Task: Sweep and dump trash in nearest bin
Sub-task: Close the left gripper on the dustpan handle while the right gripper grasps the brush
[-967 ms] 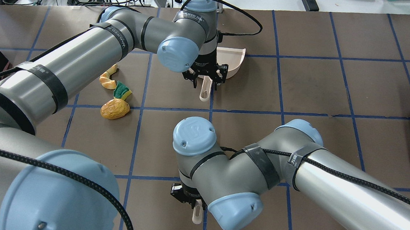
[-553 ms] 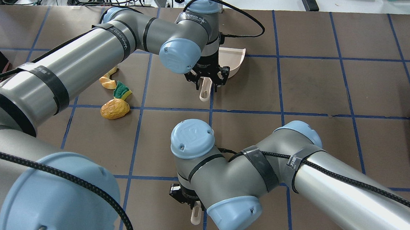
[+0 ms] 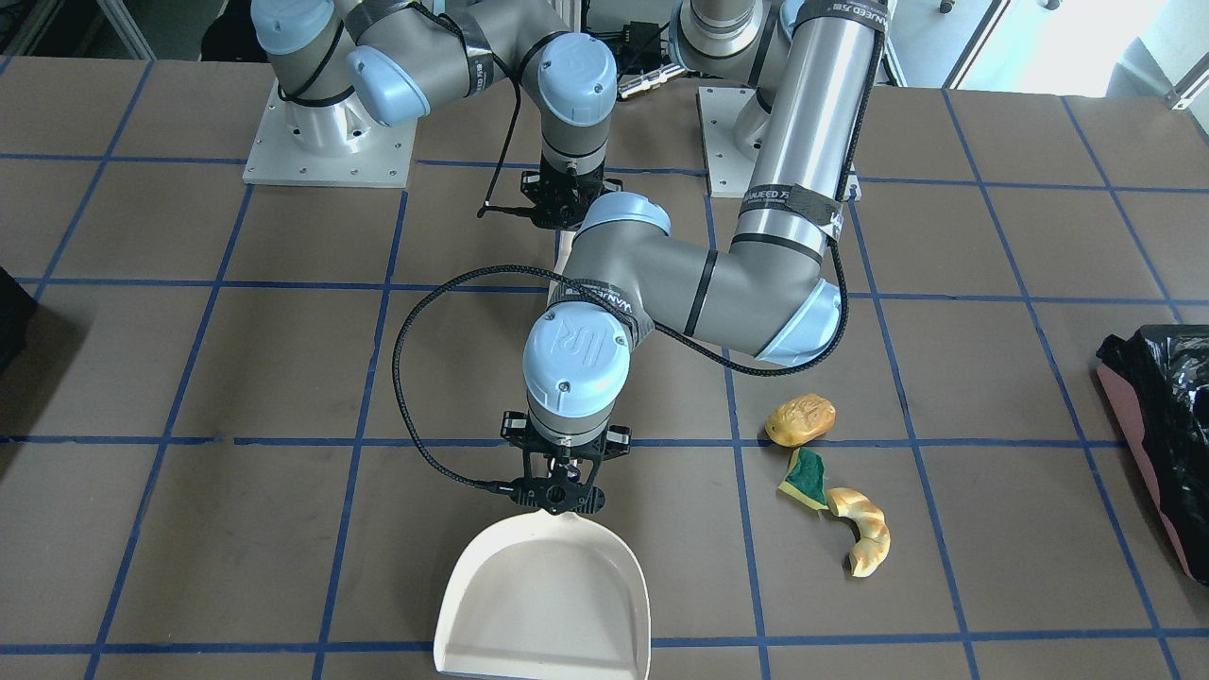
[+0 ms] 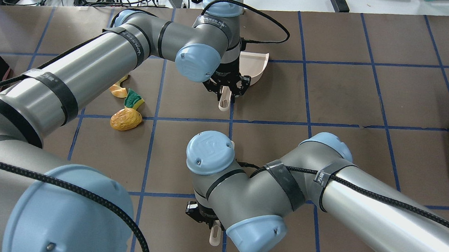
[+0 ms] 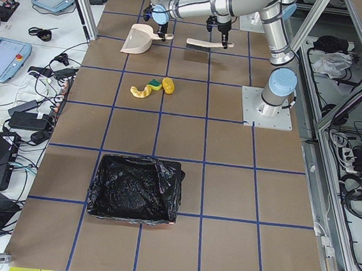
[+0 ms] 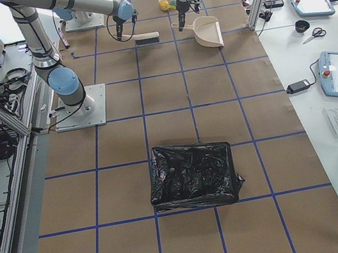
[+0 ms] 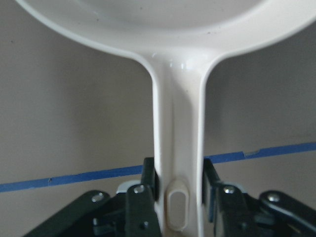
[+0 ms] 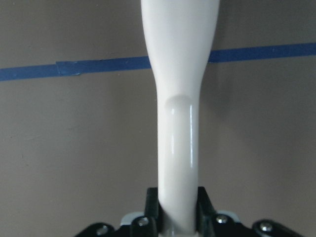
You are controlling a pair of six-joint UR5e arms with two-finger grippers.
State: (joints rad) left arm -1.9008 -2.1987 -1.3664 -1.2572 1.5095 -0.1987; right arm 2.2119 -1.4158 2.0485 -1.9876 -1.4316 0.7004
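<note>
Trash point(image 4: 133, 100), three pieces, on table point(image 3: 283, 331) just left of left hand point(image 3: 557, 491): one lumpy golden potato-like lump point(image 3: 801, 419), one green-yellow sponge scrap point(image 3: 806, 477), one curved croissant piece point(image 3: 861, 538). Left hand pinches handle of one smooth cream dustpan point(image 3: 543, 604). Right hand point(image 8: 177, 202) pinches one glossy white brush point(image 8: 178, 74) by its handle. Bin point(image 3: 1143, 444), pink wall with crinkled black bag, sits farther left past the trash.

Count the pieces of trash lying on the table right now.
3, all to the robot's left of the dustpan: the golden-brown lump nearest the robot, the green-and-yellow sponge scrap just past it, and the croissant-like piece farthest out. No others show in any view.
</note>
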